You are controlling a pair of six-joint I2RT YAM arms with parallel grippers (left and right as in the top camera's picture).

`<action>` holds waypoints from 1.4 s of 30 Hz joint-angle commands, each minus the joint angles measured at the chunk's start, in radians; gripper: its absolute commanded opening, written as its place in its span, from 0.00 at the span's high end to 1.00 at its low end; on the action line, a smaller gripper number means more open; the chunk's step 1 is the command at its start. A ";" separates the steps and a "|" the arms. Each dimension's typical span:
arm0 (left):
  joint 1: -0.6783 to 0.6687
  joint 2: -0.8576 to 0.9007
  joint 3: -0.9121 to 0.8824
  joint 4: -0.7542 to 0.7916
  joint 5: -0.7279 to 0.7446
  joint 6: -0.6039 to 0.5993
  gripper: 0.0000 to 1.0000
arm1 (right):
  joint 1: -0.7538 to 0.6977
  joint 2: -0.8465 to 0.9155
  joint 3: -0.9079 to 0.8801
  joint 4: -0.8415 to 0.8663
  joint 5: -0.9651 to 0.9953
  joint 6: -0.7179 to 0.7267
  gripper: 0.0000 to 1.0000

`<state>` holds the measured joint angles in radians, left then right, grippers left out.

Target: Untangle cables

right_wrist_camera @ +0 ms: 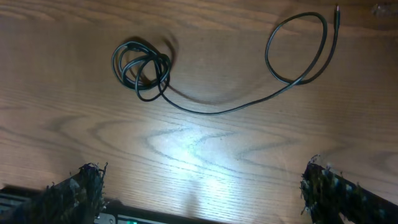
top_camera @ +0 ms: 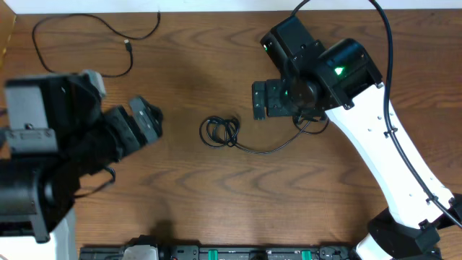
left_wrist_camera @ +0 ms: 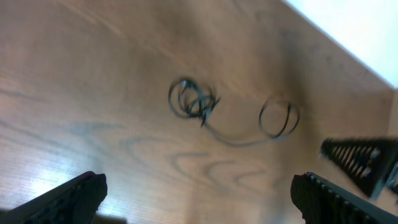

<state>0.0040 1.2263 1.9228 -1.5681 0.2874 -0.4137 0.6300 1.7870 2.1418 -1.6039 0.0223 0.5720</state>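
I am holding left pincer (left_wrist_camera: pixel 199 186) and right pincer (right_wrist_camera: pixel 202 174) gaping and empty, worrying that yanking the tail of the black cable (right_wrist_camera: pixel 144 70) could cinch its knot.

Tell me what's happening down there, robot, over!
Left gripper open, empty. Right gripper open, empty. Tangled black cable untouched between them. Second cable lies apart, nothing in the way.
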 commanded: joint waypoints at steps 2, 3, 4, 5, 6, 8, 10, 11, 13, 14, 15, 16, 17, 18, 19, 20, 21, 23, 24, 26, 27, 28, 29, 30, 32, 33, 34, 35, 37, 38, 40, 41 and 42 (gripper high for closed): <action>-0.033 -0.047 -0.146 0.009 0.008 0.025 0.00 | 0.006 -0.001 -0.005 -0.001 0.013 -0.012 0.01; -0.042 -0.058 -0.205 0.025 0.008 0.026 0.00 | 0.006 -0.001 -0.005 -0.001 0.012 -0.012 0.01; -0.047 -0.061 -0.237 0.037 0.008 0.031 0.00 | 0.006 -0.001 -0.005 0.000 0.013 -0.012 0.01; -0.055 -0.065 -0.274 0.053 0.009 0.038 0.00 | 0.006 -0.001 -0.005 0.003 0.013 -0.012 0.01; -0.064 -0.065 -0.312 0.069 0.012 0.047 0.00 | 0.006 -0.001 -0.005 0.013 0.013 -0.012 0.01; -0.084 -0.061 -0.369 0.102 0.031 0.074 0.00 | 0.006 -0.001 -0.005 0.029 -0.008 0.004 0.01; -0.117 -0.049 -0.440 0.155 0.069 0.098 0.00 | 0.007 -0.001 -0.005 0.023 -0.064 0.006 0.01; -0.133 -0.041 -0.467 0.180 0.072 0.099 0.00 | 0.006 -0.001 -0.005 0.011 -0.075 0.007 0.01; -0.167 -0.020 -0.525 0.244 0.071 0.098 0.00 | -0.001 -0.003 -0.002 0.026 -0.035 0.006 0.01; -0.181 -0.007 -0.547 0.273 0.071 0.098 0.00 | -0.010 -0.005 -0.001 0.027 -0.006 0.007 0.01; -0.193 0.006 -0.566 0.300 0.071 0.098 0.00 | -0.024 -0.005 -0.001 0.021 0.021 0.008 0.01; -0.206 0.023 -0.585 0.332 0.069 0.098 0.00 | -0.044 -0.005 -0.001 0.004 0.044 0.014 0.01; -0.217 0.043 -0.599 0.360 0.068 0.095 0.00 | -0.068 -0.005 -0.001 -0.020 0.065 0.019 0.01; -0.226 0.063 -0.607 0.383 0.068 0.095 0.01 | -0.089 -0.005 -0.001 -0.040 0.082 0.022 0.01; -0.236 0.087 -0.612 0.406 0.068 0.095 0.05 | -0.116 -0.005 -0.001 -0.065 0.101 0.022 0.01; -0.249 0.119 -0.616 0.434 0.068 0.095 0.23 | -0.139 -0.005 -0.001 -0.080 0.115 0.021 0.01; -0.260 0.148 -0.617 0.455 0.068 0.095 0.31 | -0.164 -0.005 -0.001 -0.089 0.120 0.017 0.01; -0.285 0.213 -0.617 0.502 0.067 0.096 0.32 | -0.199 -0.005 -0.001 -0.082 0.111 0.018 0.01; -0.295 0.250 -0.617 0.529 0.067 0.096 0.31 | -0.212 -0.005 -0.001 -0.080 0.106 0.017 0.01; -0.310 0.315 -0.617 0.577 0.068 0.096 0.31 | -0.231 -0.005 -0.001 -0.086 0.107 0.017 0.01; -0.317 0.351 -0.617 0.604 0.069 0.095 0.31 | -0.237 -0.005 -0.001 -0.088 0.106 0.015 0.01; -0.323 0.379 -0.617 0.625 0.071 0.095 0.31 | -0.239 -0.005 -0.002 -0.092 0.106 0.008 0.01; -0.333 0.428 -0.617 0.661 0.071 0.096 0.31 | -0.238 -0.005 -0.004 -0.093 0.106 -0.014 0.01; -0.338 0.453 -0.617 0.678 0.071 0.095 0.32 | -0.237 -0.005 -0.005 -0.093 0.106 -0.020 0.01; -0.348 0.504 -0.616 0.700 0.071 0.096 0.51 | -0.229 -0.002 -0.005 -0.092 0.106 -0.020 0.01; -0.351 0.522 -0.616 0.705 0.071 0.096 0.52 | -0.225 -0.002 -0.005 -0.092 0.106 -0.020 0.01; -0.351 0.541 -0.616 0.711 0.071 0.095 0.52 | -0.220 -0.001 -0.005 -0.091 0.107 -0.020 0.01; -0.351 0.557 -0.616 0.718 0.071 0.095 0.51 | -0.216 -0.001 -0.005 -0.088 0.107 -0.020 0.01; -0.351 0.575 -0.616 0.726 0.071 0.095 0.51 | -0.213 -0.001 -0.008 -0.072 0.107 -0.019 0.01; -0.351 0.582 -0.616 0.732 0.070 0.096 0.51 | -0.213 -0.001 -0.009 -0.069 0.107 -0.019 0.01; -0.351 0.587 -0.616 0.737 0.071 0.095 0.51 | -0.213 -0.001 -0.012 -0.063 0.107 -0.019 0.01; -0.351 0.589 -0.616 0.740 0.071 0.095 0.51 | -0.213 -0.001 -0.014 -0.061 0.107 -0.020 0.01; -0.351 0.590 -0.616 0.741 0.071 0.095 0.51 | -0.213 -0.001 -0.018 -0.060 0.107 -0.020 0.01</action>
<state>-0.3454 1.8111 1.3033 -0.8303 0.3473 -0.3283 0.4145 1.7870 2.1368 -1.6691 0.1104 0.5652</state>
